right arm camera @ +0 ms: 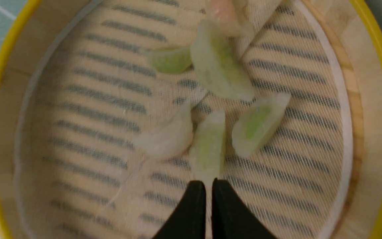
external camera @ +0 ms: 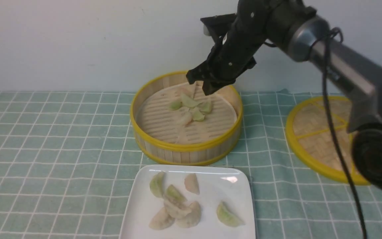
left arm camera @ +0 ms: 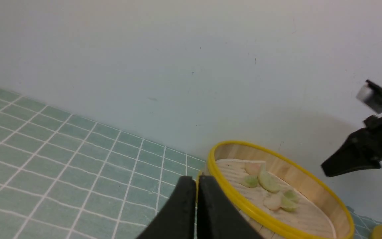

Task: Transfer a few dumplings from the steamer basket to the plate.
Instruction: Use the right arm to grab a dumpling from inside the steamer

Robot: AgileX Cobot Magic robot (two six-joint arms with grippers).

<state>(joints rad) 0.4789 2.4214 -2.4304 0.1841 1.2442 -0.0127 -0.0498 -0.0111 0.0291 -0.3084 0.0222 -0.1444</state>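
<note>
No readable text, label, brand, number or sign in any view.

In the front view we lose the near edge of the glossy white square plate (external camera: 217, 229) below the frame. The black right gripper (external camera: 208, 87) hides the far right stretch of the round bamboo steamer basket's yellow rim (external camera: 187, 146). We find the black-and-grey right arm (external camera: 350, 63) blurred, covering part of the flat woven yellow-rimmed lid (external camera: 310, 146).

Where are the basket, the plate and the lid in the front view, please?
Basket (external camera: 186, 154): front view, on its near outer wall.
Plate (external camera: 211, 199): front view, on its bare surface.
Lid (external camera: 312, 119): front view, on its woven face.
</note>
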